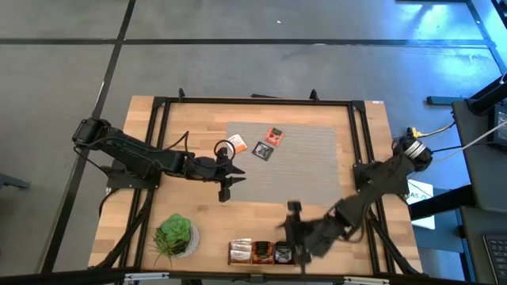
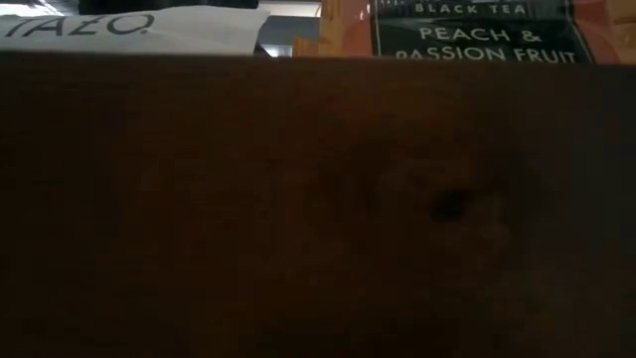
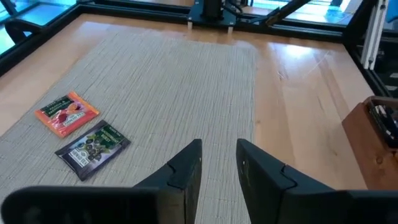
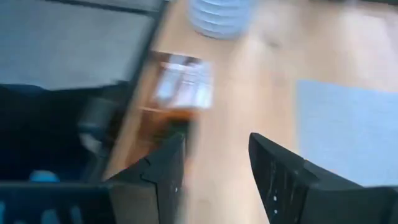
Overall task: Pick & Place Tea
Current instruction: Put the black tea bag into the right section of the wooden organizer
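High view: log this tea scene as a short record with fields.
surface: light wooden table with a grey woven mat
on mat: orange square tea sachet; dark square tea sachet
mat's left edge: white-and-orange tea sachet
near edge: small wooden box holding tea sachets
plant: green potted plant, near left corner
left gripper: over the mat's left edge, jaws open, holding nothing
right gripper: beside the box, jaws open, holding nothing

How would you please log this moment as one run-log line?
left hand: open, empty, over grey mat | right hand: open, empty, by wooden tea box | three sachets on mat
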